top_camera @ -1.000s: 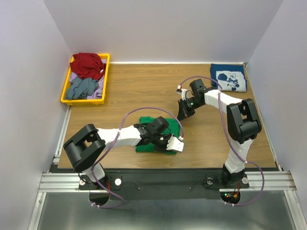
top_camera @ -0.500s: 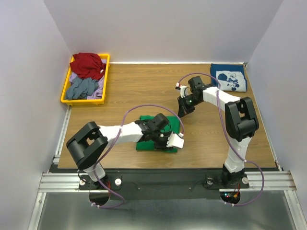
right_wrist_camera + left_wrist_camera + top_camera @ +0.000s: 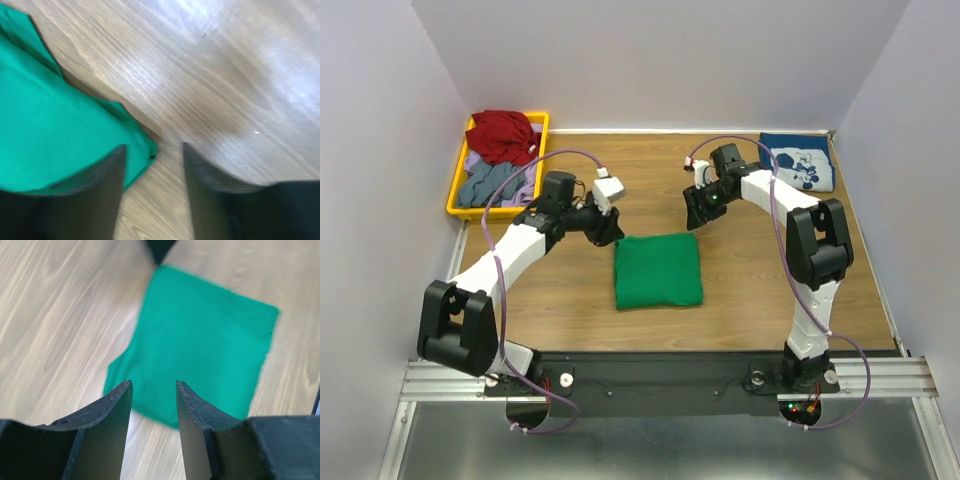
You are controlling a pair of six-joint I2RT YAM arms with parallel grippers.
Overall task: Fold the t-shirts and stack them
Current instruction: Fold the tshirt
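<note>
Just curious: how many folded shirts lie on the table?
2: the green t-shirt mid-table, the navy printed t-shirt in the far right corner. More clothes fill the yellow bin.

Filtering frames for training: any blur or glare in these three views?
Top view: sharp and evenly lit. Left wrist view: the fingers are crisp, while the green shirt beyond them is slightly soft. Right wrist view: the whole frame is smeared, its own fingers included, with pale glare on the table at upper right.
</note>
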